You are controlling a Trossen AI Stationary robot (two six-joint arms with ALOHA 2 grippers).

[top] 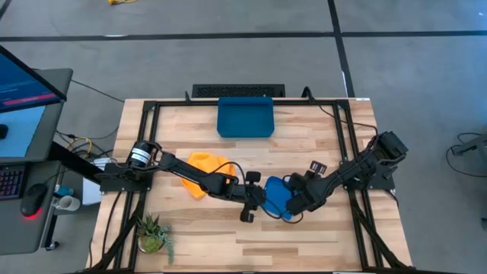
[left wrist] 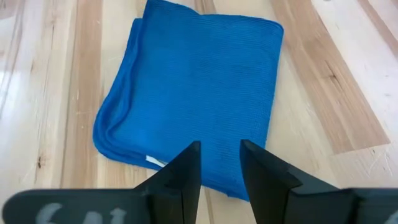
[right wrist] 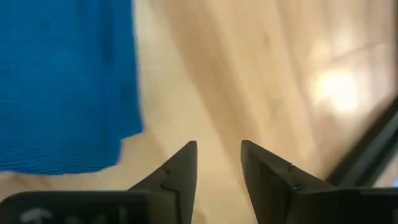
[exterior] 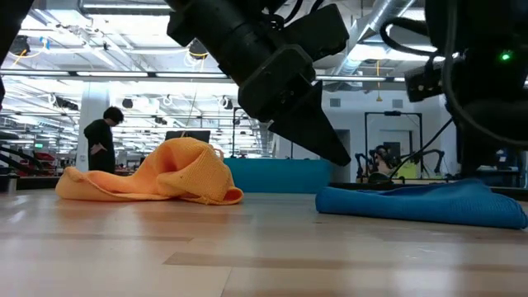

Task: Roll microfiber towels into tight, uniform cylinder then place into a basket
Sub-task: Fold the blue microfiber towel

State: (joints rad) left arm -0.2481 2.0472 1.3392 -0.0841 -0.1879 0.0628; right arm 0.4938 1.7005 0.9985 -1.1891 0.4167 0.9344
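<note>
Item: blue towel (left wrist: 193,99), flat on my desk (top: 319,243). Left claw (left wrist: 221,165) parted over its near edge; right claw (right wrist: 217,163) parted, empty, beside it.

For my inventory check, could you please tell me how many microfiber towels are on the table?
2. The crumpled yellow-orange microfiber towel lies left of centre; the folded blue microfiber towel lies flat mid-table. Neither is in the dark blue plastic basket. Arms may hide more.
</note>
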